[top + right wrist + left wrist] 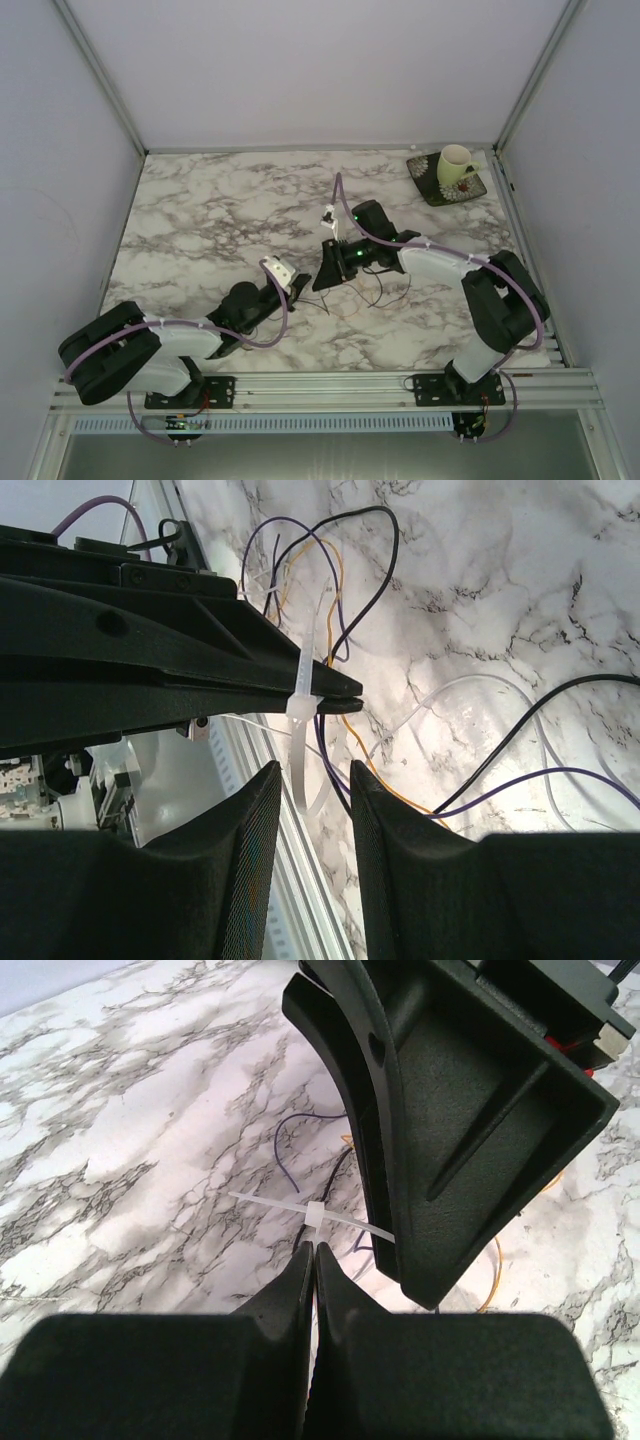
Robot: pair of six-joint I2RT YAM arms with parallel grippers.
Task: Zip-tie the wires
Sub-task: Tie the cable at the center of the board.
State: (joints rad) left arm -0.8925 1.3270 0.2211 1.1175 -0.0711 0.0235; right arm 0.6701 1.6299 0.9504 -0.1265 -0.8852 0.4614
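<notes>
Marbled white-and-grey table (200, 220) fills the floor of a pale-walled enclosure, and the work sits a little right of its middle. The wires (340, 745) lie there as thin black, purple, orange and pale strands in loose loops, gathered at one spot and splaying outward across the table. At that spot a white zip tie (303, 702) crosses them. Its strap shows on both sides of its square head, so it looks threaded, though I cannot tell whether the loop encircles every strand. The left end effector (312, 1256) has its fingers pressed together, pinching the tie at the head. The right end effector (312, 780) faces it closely with jaws apart; the tie's loop is in the gap between them and nothing is gripped. By my judgement the task is past its middle: the tie is on and seemingly threaded, while gripping the tail, drawing it snug and letting go remain. Far off at the back right corner, a cup (455, 165) stands on a dark plate (425, 182).
</notes>
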